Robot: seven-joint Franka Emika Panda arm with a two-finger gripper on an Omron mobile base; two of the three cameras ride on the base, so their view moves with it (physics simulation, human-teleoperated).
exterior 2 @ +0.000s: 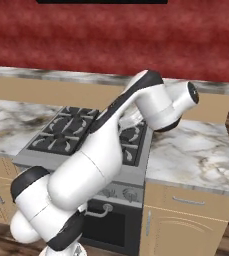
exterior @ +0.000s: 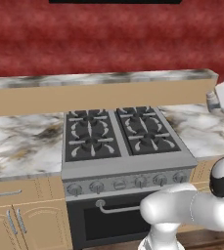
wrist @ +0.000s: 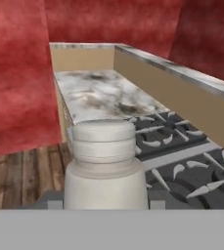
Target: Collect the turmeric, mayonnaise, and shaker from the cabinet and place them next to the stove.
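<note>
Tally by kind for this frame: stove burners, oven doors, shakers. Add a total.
stove burners: 4
oven door: 1
shaker: 1
Total: 6

Illumination is even and diffuse throughout, with no identifiable source and only faint shadows. A soft sheen shows on the white arm (exterior 2: 101, 155); no harsh glare. Rendering is coarse, textures on the red wall (exterior: 108, 39) and marble counter (exterior: 20, 141) smeared and blurred.
</note>
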